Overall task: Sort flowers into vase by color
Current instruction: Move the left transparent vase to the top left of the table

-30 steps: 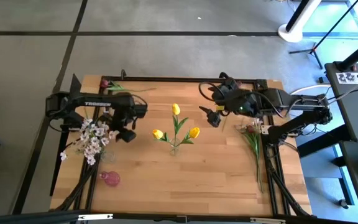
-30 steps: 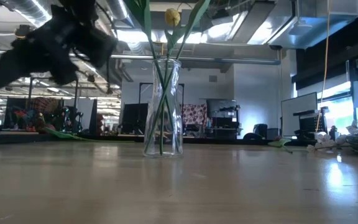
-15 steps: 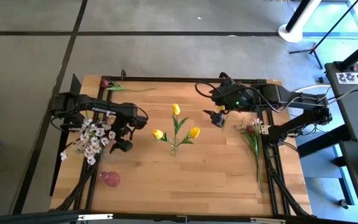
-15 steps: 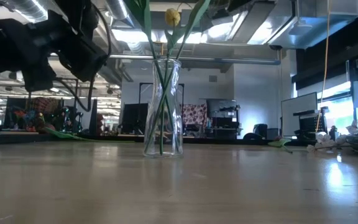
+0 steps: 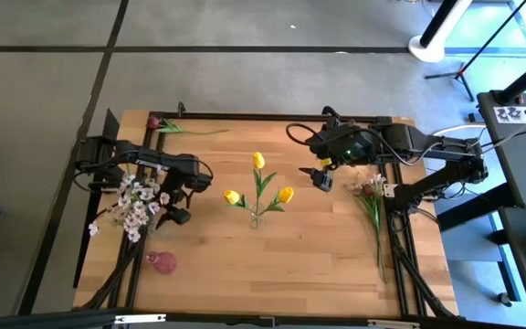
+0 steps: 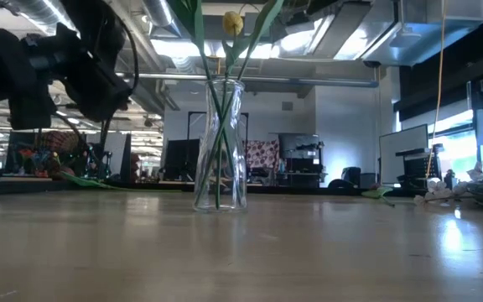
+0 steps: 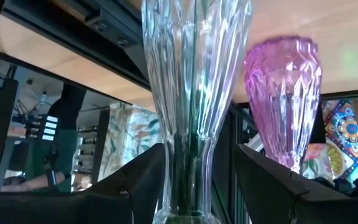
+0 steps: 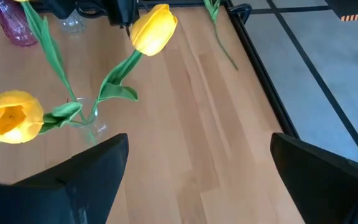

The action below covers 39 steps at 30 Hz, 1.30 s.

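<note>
Three yellow tulips (image 5: 258,161) on long green stems are standing in a clear ribbed glass vase (image 6: 220,144) at the middle of the wooden table (image 5: 290,256), their heads fanning toward 12, 10 and 2 o'clock from the vase. At about 9 o'clock from them, near the table's left edge, a spray of small white-pink blossoms (image 5: 138,205) is standing in a second clear vase (image 7: 194,93), with an empty pink vase (image 5: 162,263) just beside it at 6 o'clock. A dark red bloom (image 5: 154,122) on a green stem is lying flat at the table's 11 o'clock corner, and another bunch of pinkish flowers (image 5: 371,192) is lying along the right edge at 3 o'clock.

The left gripper (image 5: 176,212) is hovering beside the blossoms, fingers (image 7: 129,190) spread apart and holding nothing, the clear vase showing between them. The right gripper (image 5: 322,176) is hanging at 2 o'clock from the tulips, its fingers (image 8: 92,171) wide apart and empty.
</note>
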### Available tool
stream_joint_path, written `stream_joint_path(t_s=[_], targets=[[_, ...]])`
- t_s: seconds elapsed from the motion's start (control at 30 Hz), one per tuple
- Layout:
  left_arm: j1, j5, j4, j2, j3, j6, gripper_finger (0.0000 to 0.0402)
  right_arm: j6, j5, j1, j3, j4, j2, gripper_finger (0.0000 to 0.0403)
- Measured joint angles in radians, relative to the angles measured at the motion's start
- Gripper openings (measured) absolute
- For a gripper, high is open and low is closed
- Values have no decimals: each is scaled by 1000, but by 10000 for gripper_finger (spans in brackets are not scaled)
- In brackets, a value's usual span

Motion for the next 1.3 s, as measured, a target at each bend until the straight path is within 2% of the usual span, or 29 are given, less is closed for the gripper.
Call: stream_joint_path(t_s=[0.3,0.67,0.83,0.9,1.03,1.3], targets=[[-24,21,0,-4,-5,33,186,19,6,0,0,-2,0,390],[-24,33,0,-4,-5,34,103,20,11,0,0,13,0,390],[-17,37,1,-4,13,33,99,-27,114,0,0,8,-1,390],[3,32,1,-4,42,26,105,-47,141,-4,0,0,-6,390],[78,-16,-1,22,107,17,106,-85,108,-42,0,4,-7,390],[285,-126,-41,206,239,148,107,-112,36,-129,0,13,-9,390]])
